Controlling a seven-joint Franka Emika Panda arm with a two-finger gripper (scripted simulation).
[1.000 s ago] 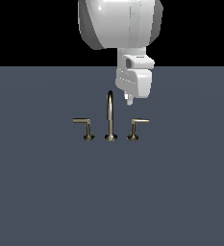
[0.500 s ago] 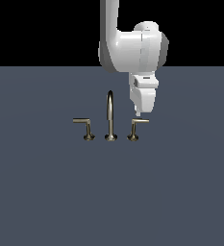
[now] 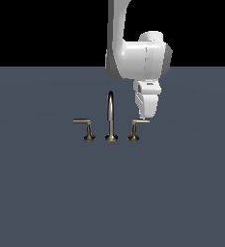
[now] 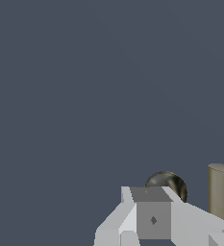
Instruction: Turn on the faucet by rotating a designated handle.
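Exterior view: a brassy faucet (image 3: 111, 118) stands on a flat grey surface (image 3: 46, 193), made of three separate pieces in a row. The tall arched spout (image 3: 110, 116) is in the middle. On the exterior view's right of it stands the handle (image 3: 136, 128), a short L-shaped lever on a flared base with its thin arm bending toward the exterior view's right. The twin lever (image 3: 85, 128) stands on the other side of the spout, its arm bending the opposite way.

The white arm (image 3: 133, 53) comes down from the top of the frame. Its gripper (image 3: 144, 116) points downward, with its tip just above the outer end of the handle's arm (whether the two touch cannot be told).

Wrist view: the grey gripper (image 4: 152, 218) body fills the lower edge of the frame. Past it show a rounded brassy end (image 4: 170, 182) and a brassy cylinder (image 4: 222, 190) beside it, both over the grey surface (image 4: 84, 96).

How far the fingers are parted cannot be told from either view, and nothing is seen held between them.
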